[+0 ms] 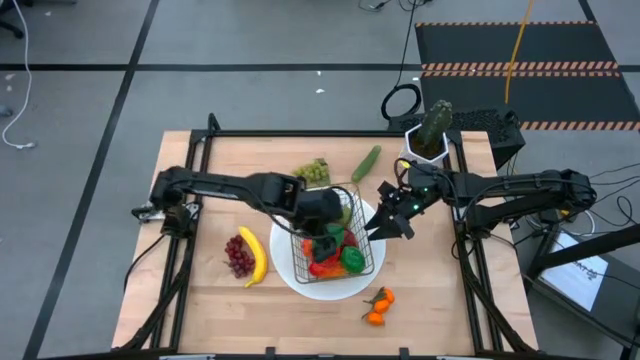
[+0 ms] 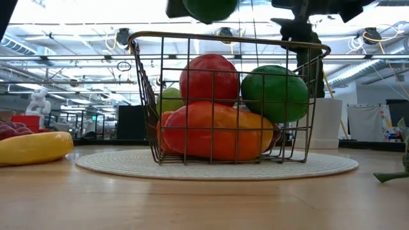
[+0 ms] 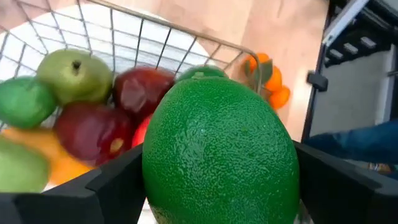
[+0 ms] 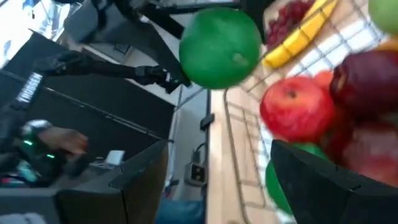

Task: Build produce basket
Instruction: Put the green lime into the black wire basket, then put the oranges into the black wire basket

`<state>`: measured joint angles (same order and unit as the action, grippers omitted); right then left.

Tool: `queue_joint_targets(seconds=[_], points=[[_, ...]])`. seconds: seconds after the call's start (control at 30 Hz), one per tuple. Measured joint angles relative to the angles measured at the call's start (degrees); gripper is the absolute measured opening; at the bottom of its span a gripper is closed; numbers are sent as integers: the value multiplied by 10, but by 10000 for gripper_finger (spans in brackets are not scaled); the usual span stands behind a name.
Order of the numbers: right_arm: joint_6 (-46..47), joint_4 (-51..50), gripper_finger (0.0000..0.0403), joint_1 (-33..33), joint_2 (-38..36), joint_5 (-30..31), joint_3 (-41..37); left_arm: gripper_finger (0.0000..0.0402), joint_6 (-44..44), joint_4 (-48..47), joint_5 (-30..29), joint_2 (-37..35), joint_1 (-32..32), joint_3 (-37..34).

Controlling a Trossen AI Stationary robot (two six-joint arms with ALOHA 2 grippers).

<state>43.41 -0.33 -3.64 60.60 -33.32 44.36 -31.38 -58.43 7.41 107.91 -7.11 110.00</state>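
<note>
- The left gripper (image 3: 217,186) hangs over the wire basket (image 1: 330,235), its fingers clamped on either side of a green lime (image 3: 221,152) — the lime fills the gap between them and sits above the rim, not yet among the other fruit.
- The basket stands on the round white plate (image 1: 300,280) near the middle of the bench (image 1: 200,300). Inside it, the low view shows a red apple (image 2: 209,78), a second lime (image 2: 275,92) and an orange pepper (image 2: 214,131) beneath them; the left wrist view adds a green pear (image 3: 74,74) and dark red apples.
- The right gripper (image 1: 392,215) waits just beside the basket's right side, fingers parted and holding nothing.
- Still out on the bench: a banana (image 1: 254,258) touching purple grapes (image 1: 239,255) to the left of the plate, green grapes (image 1: 312,172) and a cucumber (image 1: 366,162) behind it, tangerines (image 1: 377,305) in front. A potted cactus (image 1: 430,130) stands at the back right.
- The step in hand looks like dropping this lime in — filling is well along but unfinished.
- Next, the fingers likely need to come down a little over a free spot and open, so the lime settles on the pile rather than rolling off or bouncing over the rim.
</note>
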Motion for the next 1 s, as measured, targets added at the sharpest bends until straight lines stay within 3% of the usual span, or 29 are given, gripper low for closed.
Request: queue_joint_targets(seconds=[0.17,0.3,0.6,0.73,1.0], points=[[14,-57,276,-1,-41,-12,0,351,-41,87,-19,43,17,0],[6,-110,276,-2,-85,18,0,351,-70,125,-34,72,32,0],[-2,-227,276,-1,-170,96,0,366,-106,91,-39,115,59,0],[18,-235,276,2,-193,110,0,396,-104,91,-38,115,64,0],[62,-231,276,52,-202,157,0,387,-135,88,-14,69,81,0]])
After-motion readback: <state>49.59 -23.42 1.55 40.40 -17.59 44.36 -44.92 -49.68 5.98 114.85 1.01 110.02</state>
